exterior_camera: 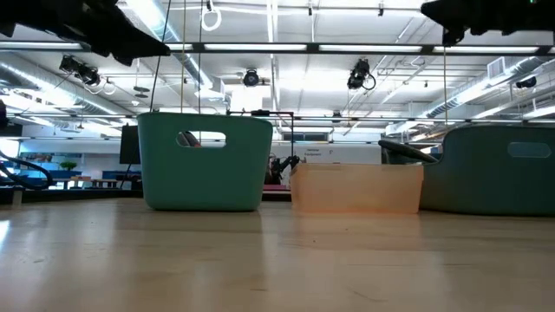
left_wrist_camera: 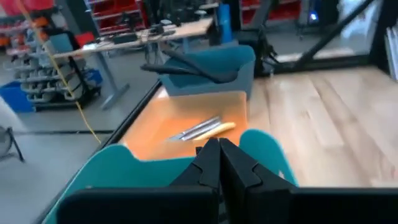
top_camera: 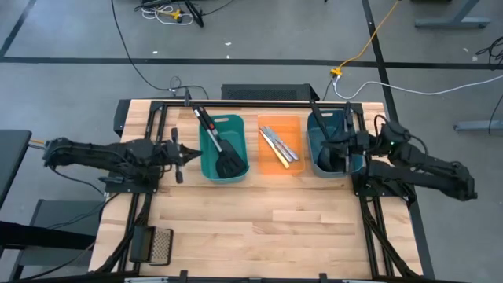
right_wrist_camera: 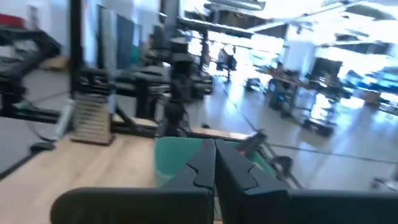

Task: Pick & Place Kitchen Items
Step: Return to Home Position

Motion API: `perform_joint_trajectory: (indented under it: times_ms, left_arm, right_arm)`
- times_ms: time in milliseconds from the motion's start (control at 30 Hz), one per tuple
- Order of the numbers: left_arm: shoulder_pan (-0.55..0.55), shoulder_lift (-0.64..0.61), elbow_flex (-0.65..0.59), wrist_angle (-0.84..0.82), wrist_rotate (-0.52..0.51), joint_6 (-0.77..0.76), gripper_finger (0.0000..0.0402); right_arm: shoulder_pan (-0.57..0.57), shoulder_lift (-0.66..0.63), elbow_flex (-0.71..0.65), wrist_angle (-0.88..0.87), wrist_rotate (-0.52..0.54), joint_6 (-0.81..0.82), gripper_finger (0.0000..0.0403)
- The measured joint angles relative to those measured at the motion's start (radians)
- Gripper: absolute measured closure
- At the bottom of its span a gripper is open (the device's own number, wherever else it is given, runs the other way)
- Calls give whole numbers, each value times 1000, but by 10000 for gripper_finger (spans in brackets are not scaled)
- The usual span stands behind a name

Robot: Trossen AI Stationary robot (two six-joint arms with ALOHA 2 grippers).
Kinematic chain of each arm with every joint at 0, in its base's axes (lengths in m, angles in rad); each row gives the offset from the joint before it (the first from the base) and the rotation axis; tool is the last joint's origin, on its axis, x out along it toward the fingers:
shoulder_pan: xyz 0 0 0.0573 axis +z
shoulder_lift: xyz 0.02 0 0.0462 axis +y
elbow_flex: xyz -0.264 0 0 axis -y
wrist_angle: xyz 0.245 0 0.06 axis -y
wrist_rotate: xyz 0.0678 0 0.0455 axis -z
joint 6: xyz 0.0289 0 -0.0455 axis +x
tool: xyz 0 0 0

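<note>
Arms reach inward; left tool [left_wrist_camera: 219,147] beside teal bin [top_camera: 206,168], right tool [right_wrist_camera: 215,147] over blue bin [top_camera: 314,163]; both pressed together.

From bench height the walls of the teal bin [exterior_camera: 204,160] and orange bin [exterior_camera: 355,189] hide whatever lies inside. From above, the right arm [top_camera: 424,169] covers much of the darker bin [top_camera: 313,149]; the black ladle [exterior_camera: 406,152] shows its handle and part of its head
</note>
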Motion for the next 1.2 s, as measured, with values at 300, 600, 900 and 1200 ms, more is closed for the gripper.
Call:
perform_joint_trajectory:
  times_ms: [300, 600, 900, 1200]
  left_arm:
    - [76, -154, -122, 22, 210, -141, 399]
    - [75, -291, -281, 186, 289, -167, 400]
    - [75, -420, -305, 131, 289, -165, 401]
    - [74, -478, -306, 20, 273, -169, 401]
  right_arm:
    - [-102, -67, -209, 243, -140, 154, 398]
    - [-145, -71, -371, 407, -222, 310, 397]
    - [-217, -94, -441, 478, -229, 359, 397]
    - [-238, -104, -440, 433, -235, 393, 396]
